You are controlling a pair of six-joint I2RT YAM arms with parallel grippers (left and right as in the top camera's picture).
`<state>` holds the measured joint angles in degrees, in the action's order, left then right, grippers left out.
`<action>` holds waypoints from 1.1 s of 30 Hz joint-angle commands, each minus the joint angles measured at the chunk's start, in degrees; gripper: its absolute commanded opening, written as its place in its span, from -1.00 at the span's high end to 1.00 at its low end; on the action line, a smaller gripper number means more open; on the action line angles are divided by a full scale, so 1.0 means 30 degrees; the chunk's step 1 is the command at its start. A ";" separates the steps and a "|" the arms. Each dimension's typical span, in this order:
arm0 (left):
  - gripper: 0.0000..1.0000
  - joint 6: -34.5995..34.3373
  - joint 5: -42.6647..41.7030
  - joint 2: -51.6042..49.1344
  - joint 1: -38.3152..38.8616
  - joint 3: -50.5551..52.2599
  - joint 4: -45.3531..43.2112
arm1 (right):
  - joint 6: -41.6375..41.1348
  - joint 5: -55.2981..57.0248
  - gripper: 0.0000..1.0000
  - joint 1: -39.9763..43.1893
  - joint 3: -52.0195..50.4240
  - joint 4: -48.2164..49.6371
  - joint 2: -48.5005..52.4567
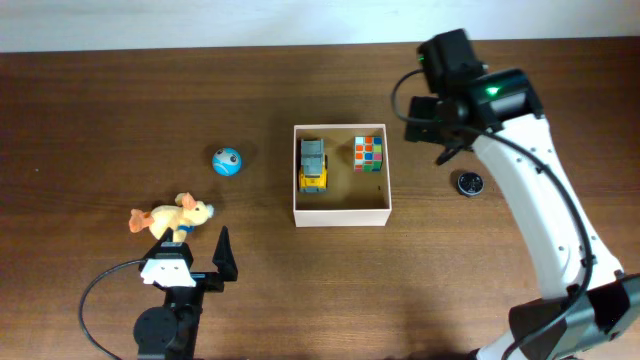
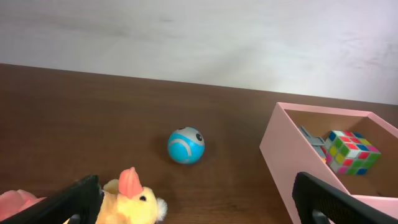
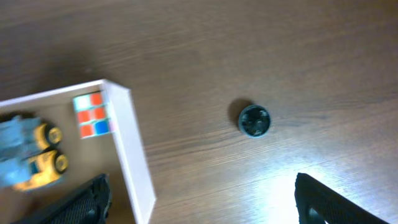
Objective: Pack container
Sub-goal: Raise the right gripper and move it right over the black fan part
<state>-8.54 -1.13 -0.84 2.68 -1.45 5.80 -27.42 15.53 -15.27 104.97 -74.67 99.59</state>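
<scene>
The container (image 1: pixel 340 216), a white square box with a tan inside, sits mid-table. It holds a yellow and grey toy truck (image 1: pixel 313 165) and a colour cube (image 1: pixel 369 153). A blue ball (image 1: pixel 227 161) and a yellow plush toy (image 1: pixel 170 217) lie to its left, and a small black round piece (image 1: pixel 470 182) to its right. My left gripper (image 2: pixel 199 208) is open low at the front left, with the plush (image 2: pixel 134 202) next to its left finger. My right gripper (image 3: pixel 205 205) is open and empty above the table just right of the container, with the black piece (image 3: pixel 254 120) ahead of it.
The left wrist view shows the ball (image 2: pixel 185 146) ahead and the container wall (image 2: pixel 286 155) to the right, with the cube (image 2: pixel 351 151) inside. A pale wall borders the table's far edge. The right arm (image 1: pixel 545 210) reaches across the table's right side.
</scene>
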 commanded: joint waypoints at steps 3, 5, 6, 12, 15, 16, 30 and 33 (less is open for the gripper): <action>-0.98 0.0379 -0.0211 0.0015 0.0058 0.0109 -0.0051 | 0.1231 -0.2106 -0.82 0.2106 -0.2484 0.0947 0.0342; -0.98 0.0379 -0.0211 0.0015 0.0058 0.0109 -0.0051 | 0.1770 -0.3060 -0.85 0.2834 -0.3563 0.1668 0.0342; -0.98 0.0379 -0.0211 0.0015 0.0058 0.0109 -0.0051 | 0.1974 -0.3300 -0.87 0.3133 -0.4095 0.2018 0.0342; -0.98 0.0379 -0.0211 0.0015 0.0058 0.0109 -0.0051 | 0.3395 -0.4874 -0.92 0.4896 -0.8816 0.5442 0.0342; -0.98 0.0379 -0.0211 0.0015 0.0058 0.0109 -0.0051 | 0.4299 -0.5275 -0.94 0.5260 -1.0805 0.7162 0.0342; -0.98 0.0379 -0.0211 0.0015 0.0058 0.0109 -0.0051 | 0.4663 -0.5275 -0.94 0.5304 -1.1336 0.7657 0.0342; -0.98 0.0379 -0.0211 0.0015 0.0058 0.0109 -0.0051 | 0.6564 -0.4619 -0.94 0.5348 -1.4440 1.3712 0.0357; -0.98 0.0379 -0.0211 0.0015 0.0058 0.0109 -0.0051 | 0.6557 -0.3446 -0.94 0.5348 -1.4440 1.3988 0.0357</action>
<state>-8.54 -1.13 -0.91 2.68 -1.45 5.78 -8.49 1.41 0.45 62.52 -33.43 100.38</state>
